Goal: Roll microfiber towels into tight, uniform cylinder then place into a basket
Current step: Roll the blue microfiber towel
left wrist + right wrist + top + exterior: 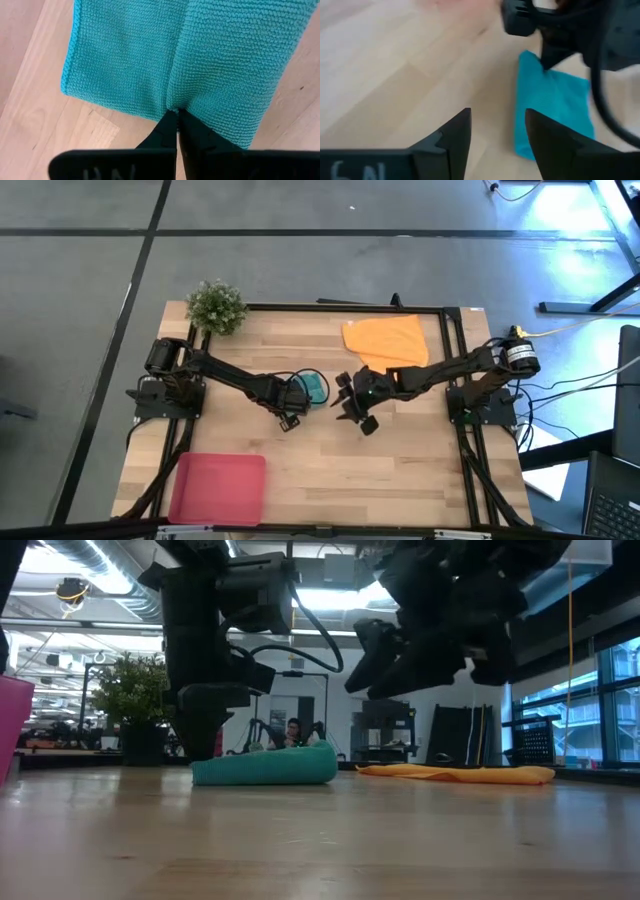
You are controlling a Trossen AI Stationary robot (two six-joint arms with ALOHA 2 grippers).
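Teal towel [316,387]: folded into a compact, flattened bundle, lying on the counter [330,470] near its middle, slightly toward the left arm's side. Seen in the low view [266,767] as a low rounded roll resting flat on the wood. In the left wrist view [190,55], two layers meeting along a crease, edge toward the tool.

Left tool [292,420]: down at the teal towel, fingers [170,131] pressed together, tips right at the towel's near edge where the crease ends; whether any cloth is pinched between them, cannot tell. In the low view [207,755], standing at the left end of the bundle, touching or nearly touching the counter.

Right tool [358,412]: just beside the teal towel on its other side, apart from it, raised above the counter in the low view [372,675]. Fingers [456,137] spread, nothing between them; bare wood below, teal towel [555,107] ahead with the left arm over it.

Orange towel [387,340]: spread loosely, unrolled, at the far right part of the counter, close beside the right tool, apart from the left one; flat and rumpled in the low view [460,773].

Basket [218,487]: red-pink tray at the near left corner of the counter, holding nothing, well apart from both towels.

Potted plant [216,307]: far left corner of the counter.
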